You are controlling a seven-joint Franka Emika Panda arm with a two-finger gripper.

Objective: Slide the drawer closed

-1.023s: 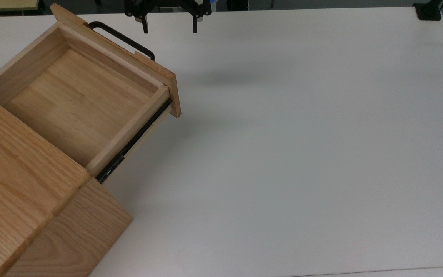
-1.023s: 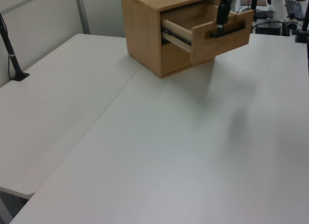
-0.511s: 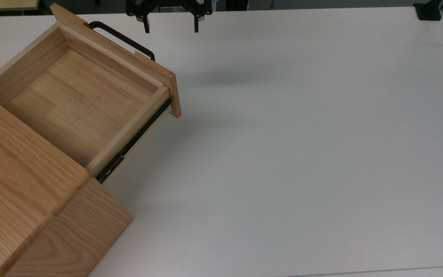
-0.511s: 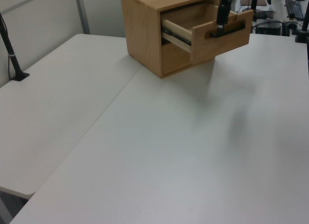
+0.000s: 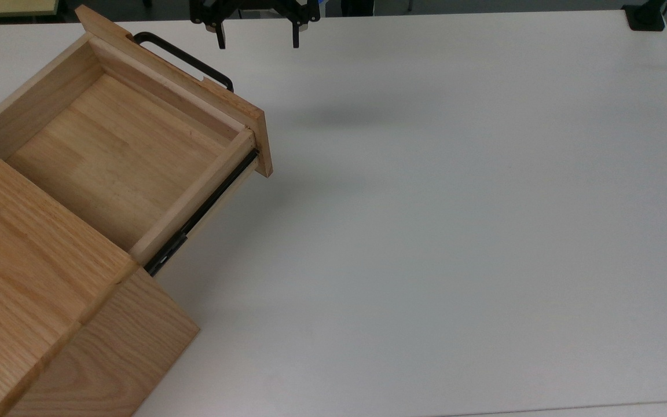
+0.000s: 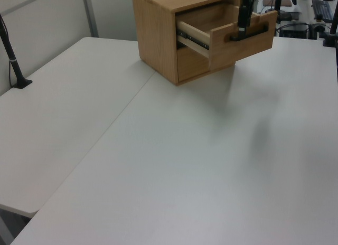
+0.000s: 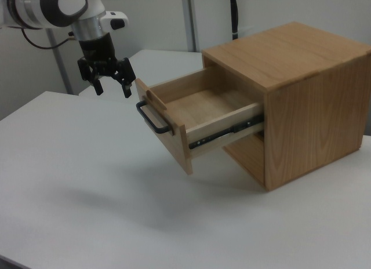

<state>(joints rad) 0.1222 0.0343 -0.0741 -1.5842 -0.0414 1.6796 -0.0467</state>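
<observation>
I see the drawer point(image 5: 119, 150) pulled well out and empty: light wood box, wider front panel, black bar handle point(image 5: 186, 59) on the front, black side rail point(image 5: 203, 211) exposed along its side.

No text, label, brand, number or sign could be read on anything in the pictures.

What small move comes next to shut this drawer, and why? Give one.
Probably lower the open end effector until it faces the front panel, then push. The drawer is pulled far out of the cabinet, and the end effector hovers above and clear of the handle.
</observation>
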